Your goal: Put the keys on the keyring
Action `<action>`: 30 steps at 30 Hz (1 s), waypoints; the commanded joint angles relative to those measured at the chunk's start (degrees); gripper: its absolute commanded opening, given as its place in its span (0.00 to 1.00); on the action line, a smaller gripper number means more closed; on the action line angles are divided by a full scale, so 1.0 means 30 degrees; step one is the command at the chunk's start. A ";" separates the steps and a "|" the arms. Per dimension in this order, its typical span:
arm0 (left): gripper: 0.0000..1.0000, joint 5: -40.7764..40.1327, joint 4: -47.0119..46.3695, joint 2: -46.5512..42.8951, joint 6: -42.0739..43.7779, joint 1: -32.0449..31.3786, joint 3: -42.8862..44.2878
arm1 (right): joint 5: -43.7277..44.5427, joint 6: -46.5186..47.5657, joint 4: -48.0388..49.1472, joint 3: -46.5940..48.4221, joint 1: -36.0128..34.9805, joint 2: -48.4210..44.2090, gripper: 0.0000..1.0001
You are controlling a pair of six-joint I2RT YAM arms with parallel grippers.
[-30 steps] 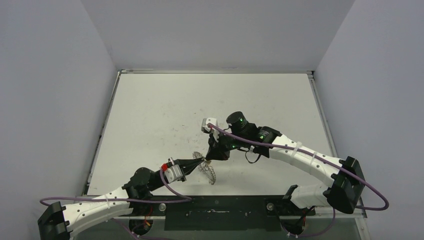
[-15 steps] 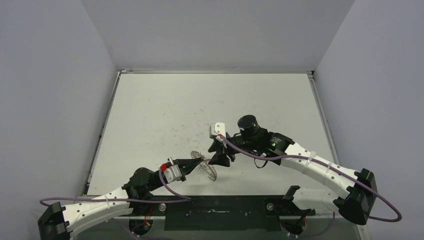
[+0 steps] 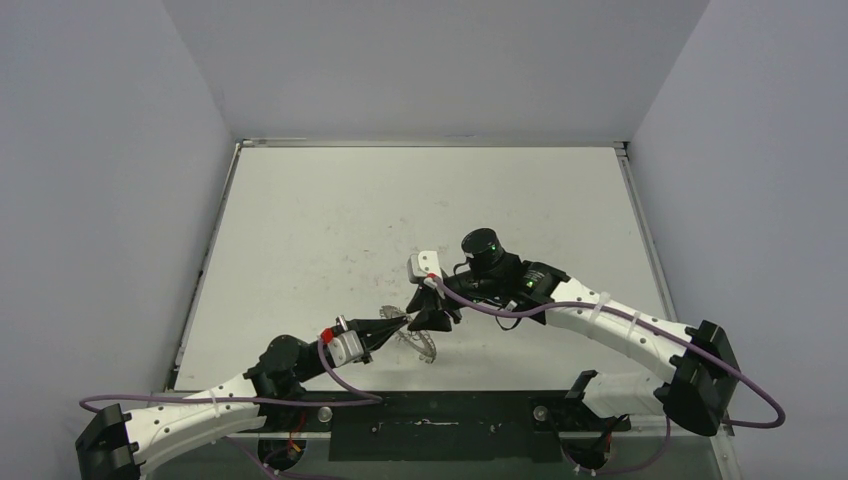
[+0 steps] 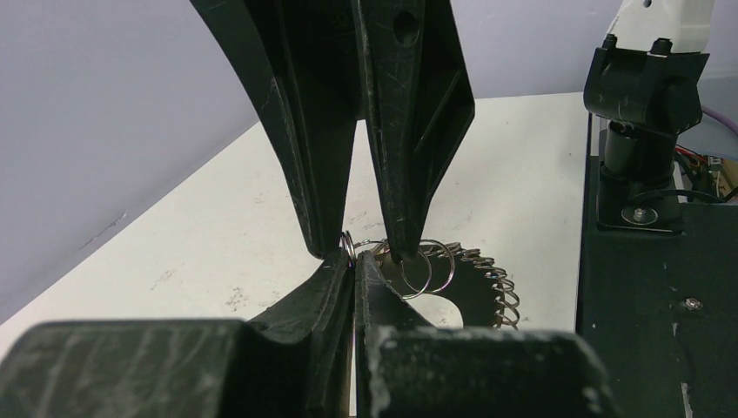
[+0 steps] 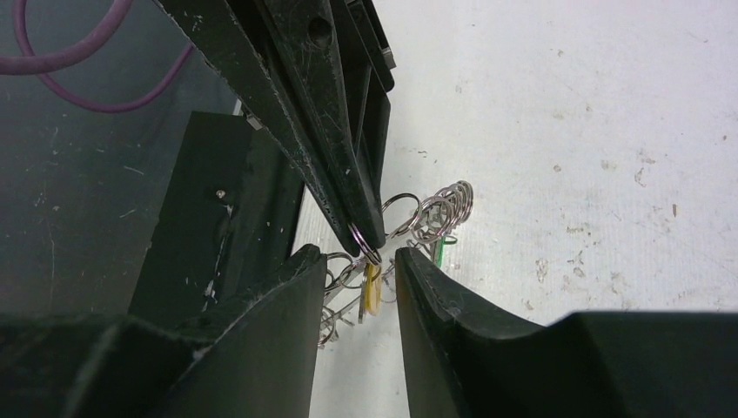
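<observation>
Threading looks nearly finished: left gripper (image 4: 352, 266) pinched shut on a loop of the keyring (image 4: 474, 286), right gripper (image 5: 361, 258) part-open astride the dangling yellow key (image 5: 372, 294), green key (image 5: 442, 250) hanging beside the loops, though whether either is truly threaded is unclear.

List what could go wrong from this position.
1. The right gripper straddles the tips of the left gripper; closing could clamp them instead of the yellow key.
2. The left gripper pinches only one thin loop of the keyring; a nudge may pull it free.
</observation>
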State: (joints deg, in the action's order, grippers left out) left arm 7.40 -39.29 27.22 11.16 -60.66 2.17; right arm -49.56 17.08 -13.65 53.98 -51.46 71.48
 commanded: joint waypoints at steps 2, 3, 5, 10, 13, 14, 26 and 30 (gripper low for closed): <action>0.00 0.0258 -0.1654 -0.0084 -0.0250 -0.0023 0.0518 | -0.1363 0.0524 0.1362 0.0786 -0.0135 0.0365 0.33; 0.00 0.0258 -0.1653 -0.0081 -0.0250 -0.0023 0.0507 | -0.1415 0.0496 0.1416 0.0806 -0.0132 0.0418 0.30; 0.00 0.0258 -0.1669 -0.0080 -0.0254 -0.0031 0.0518 | -0.1536 0.0488 0.1444 0.0842 -0.0146 0.0516 0.21; 0.00 0.0179 -0.1555 -0.0128 -0.0256 -0.0023 0.0511 | -0.1478 0.0516 0.1192 0.0962 -0.0131 0.0536 0.00; 0.00 0.0076 -0.1393 -0.0257 -0.0272 -0.0023 0.0487 | -0.1292 0.0492 0.1147 0.0935 -0.0131 0.0284 0.00; 0.00 -0.0002 -0.1308 -0.0344 -0.0316 -0.0023 0.0478 | -0.1190 0.0448 0.1114 0.0934 -0.0131 0.0174 0.00; 0.00 -0.0537 0.1733 -0.1945 -0.0095 -0.0023 0.1069 | 0.0676 0.0166 -0.1324 0.1831 -0.0135 -0.0055 0.00; 0.07 -0.0628 0.2956 -0.2423 0.0067 -0.0022 0.1399 | 0.1280 0.0225 -0.2178 0.2254 -0.0133 0.0020 0.00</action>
State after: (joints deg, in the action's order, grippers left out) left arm 6.76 -33.36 21.65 10.74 -60.69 3.01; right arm -48.51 17.82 -17.26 57.21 -52.31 72.53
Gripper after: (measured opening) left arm 0.034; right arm 0.039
